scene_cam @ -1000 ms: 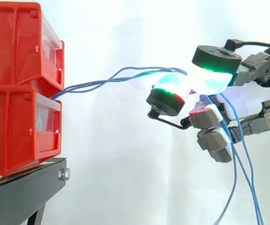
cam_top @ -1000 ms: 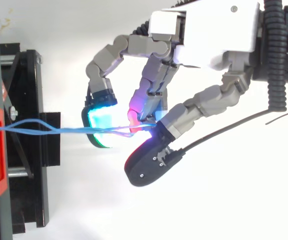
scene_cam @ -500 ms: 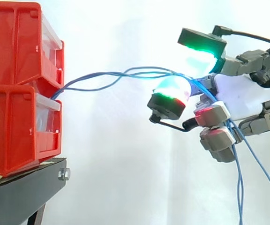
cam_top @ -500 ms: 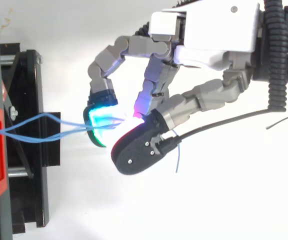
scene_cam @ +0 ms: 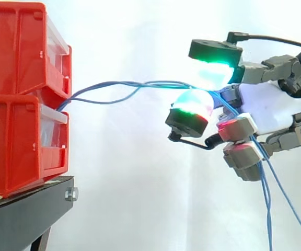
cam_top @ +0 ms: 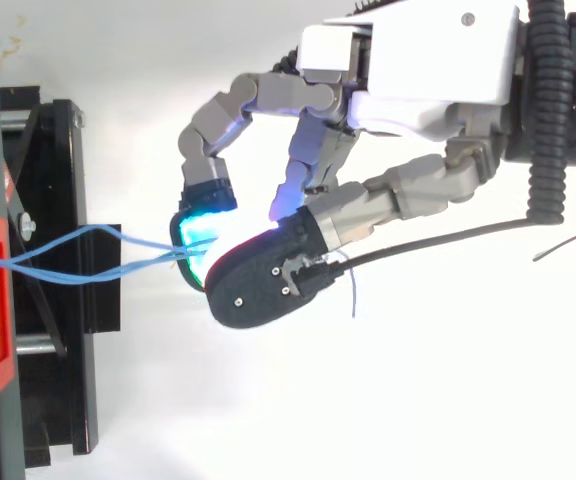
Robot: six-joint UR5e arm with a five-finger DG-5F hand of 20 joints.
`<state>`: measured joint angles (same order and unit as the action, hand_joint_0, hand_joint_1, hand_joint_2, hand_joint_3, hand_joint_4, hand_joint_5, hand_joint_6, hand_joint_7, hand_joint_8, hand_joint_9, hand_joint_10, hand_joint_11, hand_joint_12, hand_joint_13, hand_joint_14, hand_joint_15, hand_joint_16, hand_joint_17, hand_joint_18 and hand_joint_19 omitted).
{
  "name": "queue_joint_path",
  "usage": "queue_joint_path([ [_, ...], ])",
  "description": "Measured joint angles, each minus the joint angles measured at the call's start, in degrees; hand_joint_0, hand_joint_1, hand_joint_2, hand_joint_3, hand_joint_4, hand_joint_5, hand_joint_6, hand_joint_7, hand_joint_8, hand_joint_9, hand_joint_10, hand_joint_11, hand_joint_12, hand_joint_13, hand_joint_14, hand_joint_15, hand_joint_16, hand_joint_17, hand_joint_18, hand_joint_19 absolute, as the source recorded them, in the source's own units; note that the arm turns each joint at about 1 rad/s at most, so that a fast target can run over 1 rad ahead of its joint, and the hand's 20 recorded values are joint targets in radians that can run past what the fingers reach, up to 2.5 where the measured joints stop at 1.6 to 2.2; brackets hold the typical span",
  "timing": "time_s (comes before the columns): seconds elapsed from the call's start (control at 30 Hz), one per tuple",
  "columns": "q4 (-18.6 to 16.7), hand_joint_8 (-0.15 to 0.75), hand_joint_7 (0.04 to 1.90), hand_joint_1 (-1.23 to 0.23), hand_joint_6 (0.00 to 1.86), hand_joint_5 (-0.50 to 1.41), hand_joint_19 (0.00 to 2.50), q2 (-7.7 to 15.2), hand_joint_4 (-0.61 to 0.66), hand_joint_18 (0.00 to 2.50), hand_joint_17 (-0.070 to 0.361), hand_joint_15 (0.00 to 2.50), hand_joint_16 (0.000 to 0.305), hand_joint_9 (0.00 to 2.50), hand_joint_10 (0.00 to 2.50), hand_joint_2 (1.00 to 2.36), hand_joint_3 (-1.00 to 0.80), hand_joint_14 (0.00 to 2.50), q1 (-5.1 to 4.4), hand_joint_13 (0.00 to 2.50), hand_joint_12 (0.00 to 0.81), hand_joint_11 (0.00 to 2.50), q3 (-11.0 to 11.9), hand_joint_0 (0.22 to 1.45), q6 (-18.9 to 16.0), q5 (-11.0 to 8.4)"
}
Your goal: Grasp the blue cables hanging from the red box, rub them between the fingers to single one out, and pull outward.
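Status: robot hand (scene_cam: 276, 107) comes in from the right in the side view, fingers curled, closed on the blue cables (scene_cam: 158, 82).

Cables leave the red bins (scene_cam: 14, 141) at the seam between upper and lower bin, on the face toward the hand. They rise a bit, then run roughly level across the gap. Strands cross each other partway along and look slack, not taut.

At the hand they pass between an upper pad (scene_cam: 213, 68) (green, facing down) and a lower pad (scene_cam: 191, 107) (cyan-green with a red band, facing up). Side view alone doesn't settle whether both pads touch the strands. Top view has the dark back of the thumb (cam_top: 263, 285) lying over the cyan pad with the cables running in under it, so it reads as a pinch.

Other fingers are curled below, pads glowing red. Past the pinch the cables cross the palm and hang down out of the bottom edge.

Hand is well apart from the bins. Bins are stacked one on the other on a black stand (scene_cam: 27, 214), white curtain (scene_cam: 129, 183) behind.

Top view: strands spread apart over the stand and converge at the pinch. A loose blue end sticks out just beside the thumb.
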<state>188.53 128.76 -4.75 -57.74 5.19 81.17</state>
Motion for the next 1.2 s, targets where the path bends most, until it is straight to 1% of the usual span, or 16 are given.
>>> queue_joint_path([
  [0.07,0.0,0.259,1.01,-0.74,0.87,-0.1,0.74,0.0,-0.1,1.11,0.138,0.83,0.061,1.31,0.02,1.0,-0.08,0.03,0.0,1.23,0.357,0.72,0.0,0.56,0.0,0.02],
  [0.17,0.01,0.25,0.99,-0.76,0.88,-0.11,0.76,0.01,-0.08,1.08,0.133,0.84,0.059,1.27,0.02,1.0,-0.11,0.03,0.0,1.2,0.35,0.72,0.0,0.58,0.0,0.08],
  [0.3,0.06,0.21,1.01,-0.81,0.9,-0.14,0.81,0.0,-0.07,0.99,0.112,0.86,0.05,1.18,0.03,1.02,-0.15,0.03,-0.02,1.14,0.302,0.77,0.0,0.6,0.03,0.11],
  [0.33,0.07,0.189,1.05,-0.85,0.91,-0.15,0.83,0.0,-0.09,0.93,0.098,0.88,0.044,1.14,0.03,1.02,-0.22,0.03,-0.01,1.1,0.275,0.79,0.0,0.62,0.03,0.12],
  [0.4,0.05,0.19,1.01,-0.85,0.91,-0.16,0.83,0.0,-0.09,0.93,0.097,0.88,0.043,1.13,0.03,1.01,-0.31,0.03,-0.01,1.09,0.271,0.8,0.0,0.65,0.02,0.13],
  [0.47,0.03,0.194,1.02,-0.85,0.91,-0.16,0.82,0.01,-0.1,0.94,0.096,0.88,0.043,1.14,0.03,1.01,-0.42,0.03,-0.01,1.1,0.272,0.78,0.0,0.68,0.01,0.12],
  [0.53,0.01,0.198,1.0,-0.83,0.92,-0.16,0.81,0.01,-0.09,0.96,0.095,0.88,0.042,1.16,0.03,1.0,-0.5,0.03,-0.01,1.11,0.273,0.8,0.0,0.68,0.0,0.13],
  [0.6,0.0,0.198,1.0,-0.82,0.91,-0.15,0.81,0.03,-0.07,0.96,0.094,0.88,0.042,1.17,0.02,1.0,-0.5,0.03,0.0,1.12,0.277,0.78,0.0,0.66,-0.01,0.13],
  [0.67,0.0,0.195,1.01,-0.79,0.9,-0.14,0.83,0.05,-0.05,0.96,0.093,0.87,0.042,1.2,0.03,1.0,-0.5,0.03,0.01,1.13,0.277,0.8,0.0,0.61,-0.01,0.13],
  [0.7,0.0,0.201,1.01,-0.74,0.9,-0.13,0.83,0.03,-0.05,0.97,0.095,0.88,0.042,1.22,0.03,1.0,-0.5,0.03,0.04,1.14,0.285,0.8,0.0,0.58,-0.01,0.13],
  [0.73,0.0,0.204,1.01,-0.67,0.89,-0.13,0.83,0.02,-0.04,0.98,0.097,0.88,0.043,1.23,0.02,1.0,-0.5,0.03,0.06,1.15,0.287,0.79,0.0,0.56,-0.01,0.13],
  [0.77,0.0,0.206,1.03,-0.58,0.89,-0.12,0.84,0.02,-0.04,0.98,0.097,0.88,0.043,1.24,0.03,1.0,-0.5,0.03,0.06,1.15,0.29,0.79,0.0,0.56,-0.01,0.13],
  [0.83,0.03,0.206,1.06,-0.52,0.88,-0.12,0.84,0.02,-0.05,0.97,0.096,0.88,0.043,1.25,0.03,1.0,-0.48,0.03,0.11,1.15,0.284,0.8,0.0,0.58,-0.03,0.13],
  [1.0,-0.01,0.213,1.08,-0.52,0.88,-0.13,0.85,0.01,-0.03,0.96,0.099,0.89,0.044,1.23,0.03,1.01,-0.36,0.03,0.55,1.14,0.288,0.82,0.0,0.57,0.11,0.12],
  [1.07,0.0,0.23,1.04,-0.58,0.89,-0.14,0.82,0.02,-0.01,0.99,0.111,0.88,0.049,1.22,0.02,1.01,-0.32,0.03,0.71,1.15,0.312,0.79,0.0,0.56,0.24,0.13],
  [1.2,0.03,0.246,0.99,-0.64,0.9,-0.15,0.8,0.02,0.0,1.02,0.123,0.87,0.055,1.21,0.02,1.01,-0.28,0.03,0.88,1.16,0.332,0.78,0.0,0.56,0.61,0.13],
])
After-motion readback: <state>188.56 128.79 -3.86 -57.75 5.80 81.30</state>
